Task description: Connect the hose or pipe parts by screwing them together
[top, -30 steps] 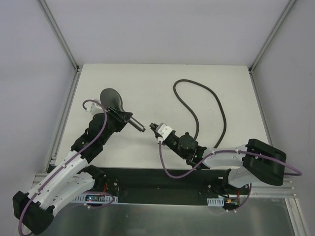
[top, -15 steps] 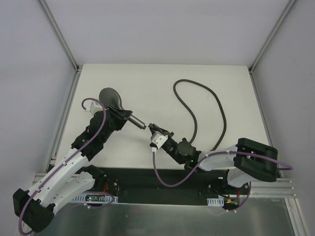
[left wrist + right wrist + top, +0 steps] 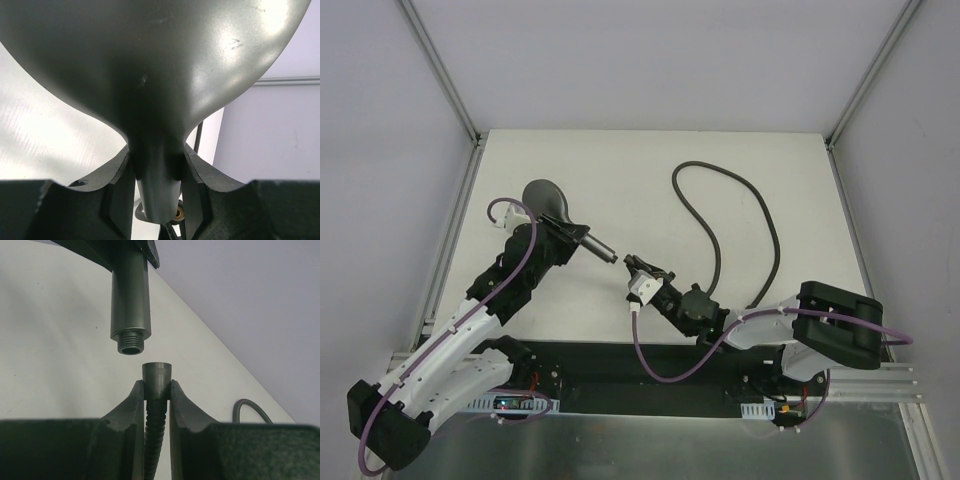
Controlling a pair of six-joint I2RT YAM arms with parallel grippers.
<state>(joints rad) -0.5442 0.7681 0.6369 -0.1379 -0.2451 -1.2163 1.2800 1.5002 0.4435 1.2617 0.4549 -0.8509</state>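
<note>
Robotics lab test cell.
White bench [image 3: 620,170] closed in by plain pale walls [image 3: 650,60] and aluminium profile posts [image 3: 440,70]. Left arm [image 3: 460,340] and right arm [image 3: 770,325] are bolted to a black base plate [image 3: 640,365] on a metal rail [image 3: 880,385] at the near edge. Purple cables [image 3: 660,352] run exposed, and a small lit electronics board [image 3: 510,403] sits by the left base.
</note>
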